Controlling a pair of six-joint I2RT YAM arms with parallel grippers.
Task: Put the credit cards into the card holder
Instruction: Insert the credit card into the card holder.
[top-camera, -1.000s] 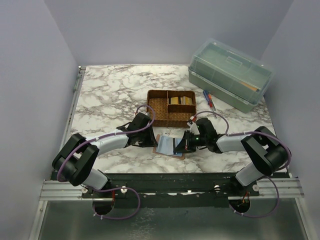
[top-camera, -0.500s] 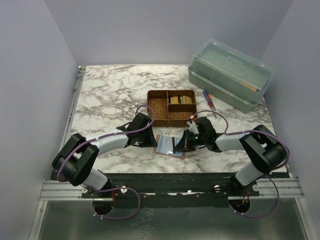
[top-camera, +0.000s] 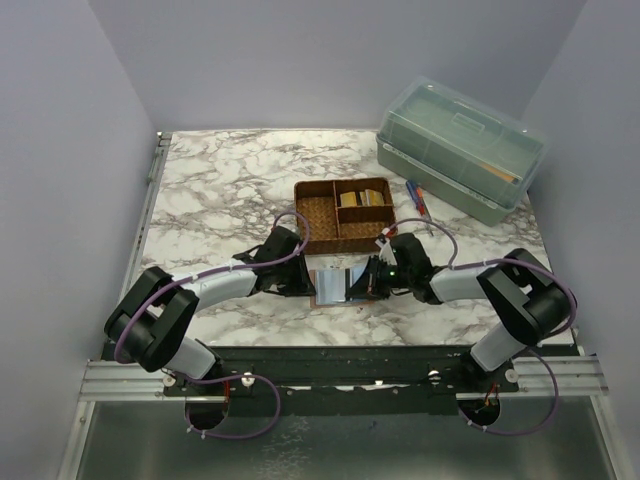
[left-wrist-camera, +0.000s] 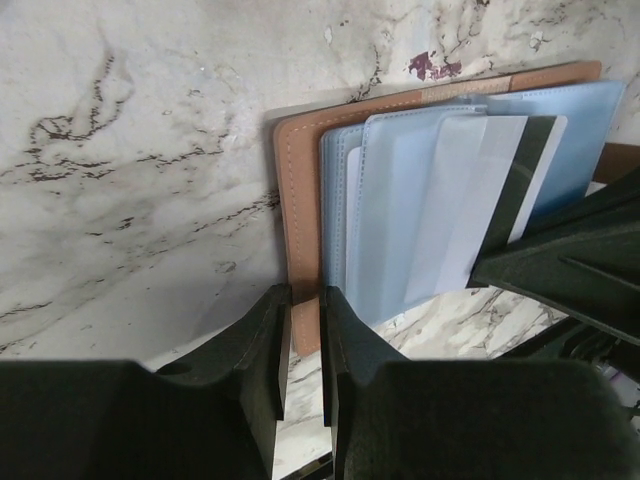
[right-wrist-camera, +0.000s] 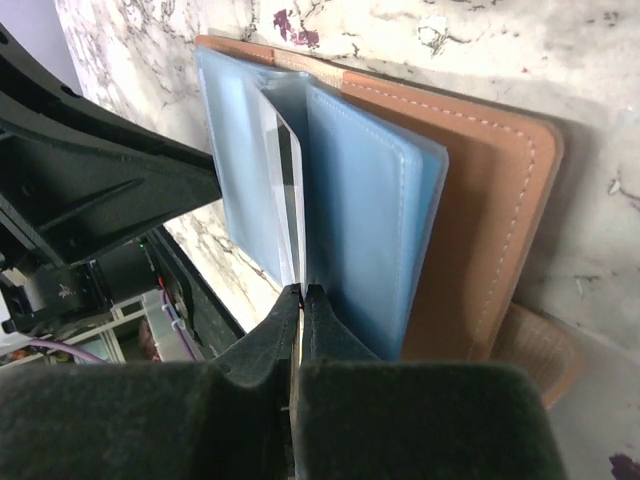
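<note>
Lying open on the veined marble table (top-camera: 220, 190), just in front of the woven brown tray (top-camera: 318, 215), the tan stitched leather card holder (left-wrist-camera: 300, 200) fans out its glossy, blue-grey plastic pockets (right-wrist-camera: 360, 220). The left gripper (left-wrist-camera: 303, 300) pinches the holder's rounded cover edge between matte black fingers (left-wrist-camera: 250, 350). The right gripper (right-wrist-camera: 302, 292) is clamped tight on a thin, whitish credit card (left-wrist-camera: 500, 170) with a dark stripe, which stands edge-on between two pockets.
</note>
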